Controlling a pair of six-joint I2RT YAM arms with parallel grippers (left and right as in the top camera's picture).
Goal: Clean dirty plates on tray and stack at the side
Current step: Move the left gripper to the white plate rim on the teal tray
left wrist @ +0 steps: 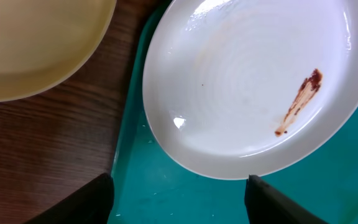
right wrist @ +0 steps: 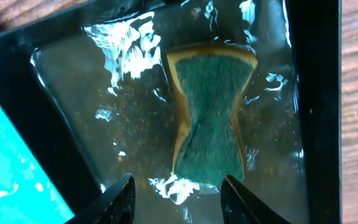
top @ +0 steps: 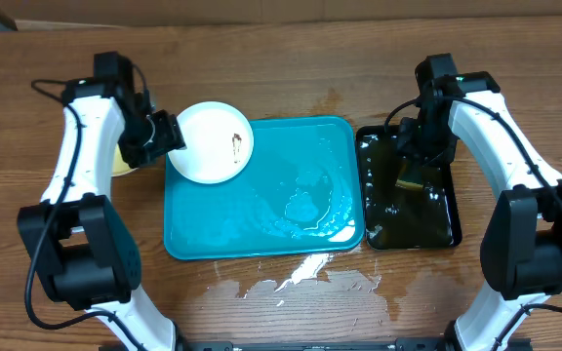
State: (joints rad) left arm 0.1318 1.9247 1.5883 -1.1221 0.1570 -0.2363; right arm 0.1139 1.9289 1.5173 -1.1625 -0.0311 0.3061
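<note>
A white plate with a brown smear rests on the far left corner of the wet turquoise tray, overhanging its rim. My left gripper stands open just left of the plate. In the left wrist view its fingers are spread wide over the tray, and the plate lies beyond them, untouched. A pale yellow-green plate lies on the table beside the tray, mostly hidden under my left arm from overhead. My right gripper is open low over a green sponge.
The sponge lies in shallow water in a black tray right of the turquoise tray. A puddle spreads on the wooden table in front of the turquoise tray. Water pools in that tray's right half.
</note>
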